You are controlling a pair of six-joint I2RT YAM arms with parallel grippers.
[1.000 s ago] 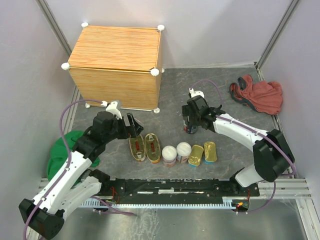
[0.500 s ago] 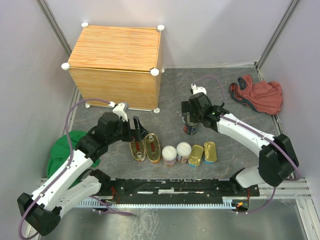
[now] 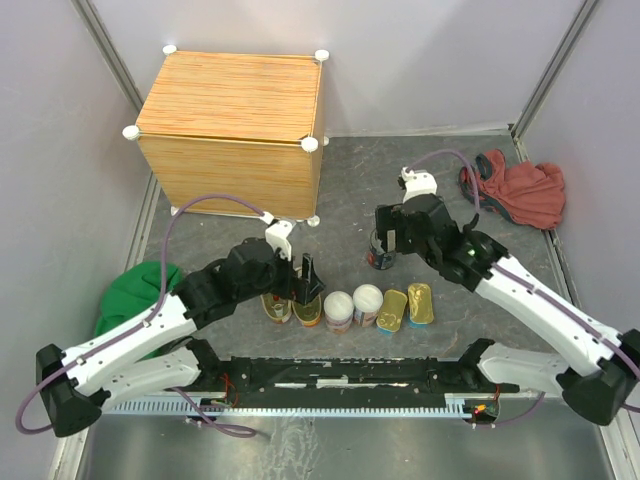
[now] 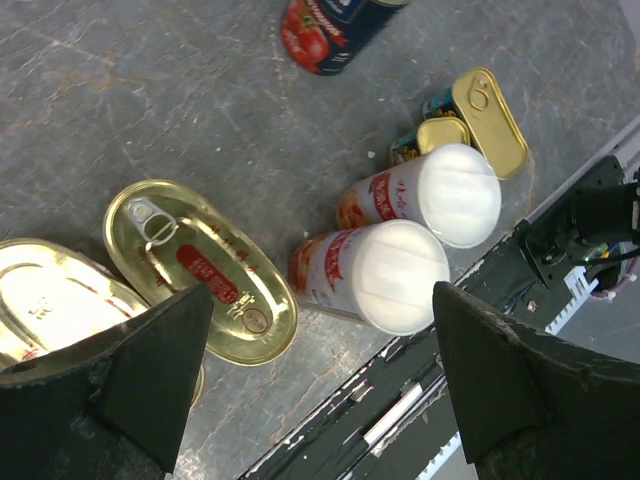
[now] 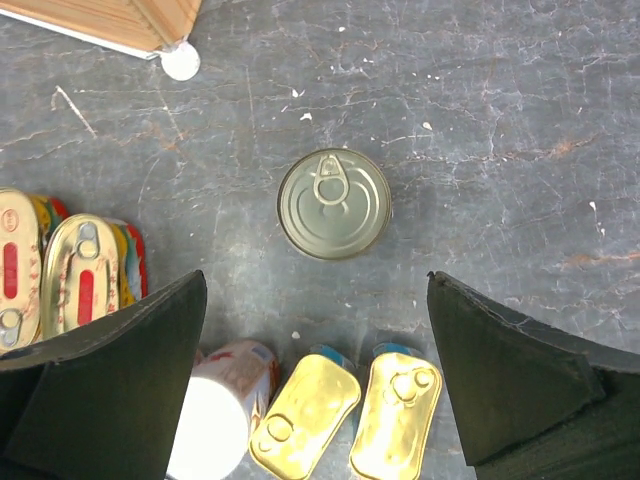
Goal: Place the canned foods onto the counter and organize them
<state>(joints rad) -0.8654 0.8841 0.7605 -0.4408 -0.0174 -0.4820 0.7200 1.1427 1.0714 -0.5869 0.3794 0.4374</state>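
Seven cans sit on the grey surface (image 3: 340, 190). Two are oval gold-red tins (image 5: 85, 275), two are tall white-lidded cylinders (image 3: 339, 308), two are rectangular gold-blue tins (image 3: 420, 303), and one is a dark round tin (image 5: 334, 203). There is one wood-grain counter (image 3: 230, 100), with four white ball knobs (image 3: 321, 55) at its top corners. Two cloths lie nearby: one green cloth (image 3: 130, 295) and one red cloth (image 3: 520, 190).

Oval tins (image 4: 200, 270) glossy gold metal; cyl lids (image 4: 403, 275) matt white plastic; counter (image 3: 230, 95) smooth wood-grain; tabletop (image 5: 480, 120) rough grey, scuffed.
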